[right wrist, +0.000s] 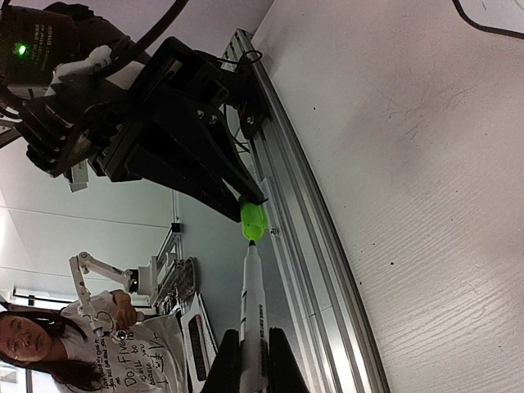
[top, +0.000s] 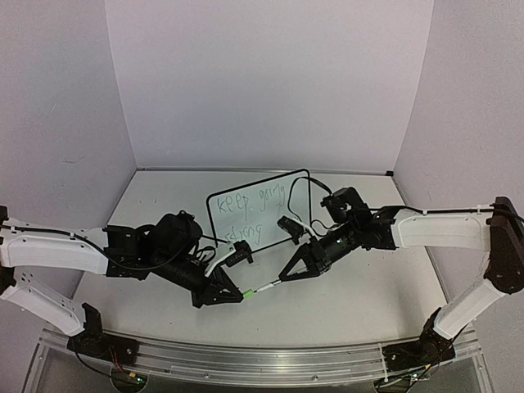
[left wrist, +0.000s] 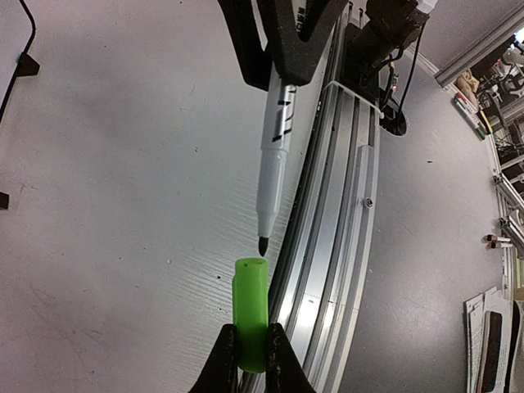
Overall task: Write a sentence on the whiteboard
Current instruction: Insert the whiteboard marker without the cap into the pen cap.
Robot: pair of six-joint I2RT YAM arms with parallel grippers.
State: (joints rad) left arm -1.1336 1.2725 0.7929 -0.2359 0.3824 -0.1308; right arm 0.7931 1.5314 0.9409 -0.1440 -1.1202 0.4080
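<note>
1. Lining up the marker [right wrist: 252, 295] with its green cap [left wrist: 250, 307] is, I judge, the step in hand. My left claw [left wrist: 251, 354] pinches the cap narrowly. My right claw [right wrist: 254, 364] is clamped on the marker's barrel, its tip just short of the cap's mouth.
2. The whiteboard [top: 274, 225] lies flat behind both arms, the sentence [top: 250, 202] on it in two green lines.
3. If the two meet at an angle, the tip could strike the cap's rim, smear ink or twist the cap out of my thin grip. It would then drop onto the surface [top: 360, 299] or the rail [left wrist: 327, 246].
4. The second line of writing is faint, probably "strong". My wrist views cut off most of the board.
</note>
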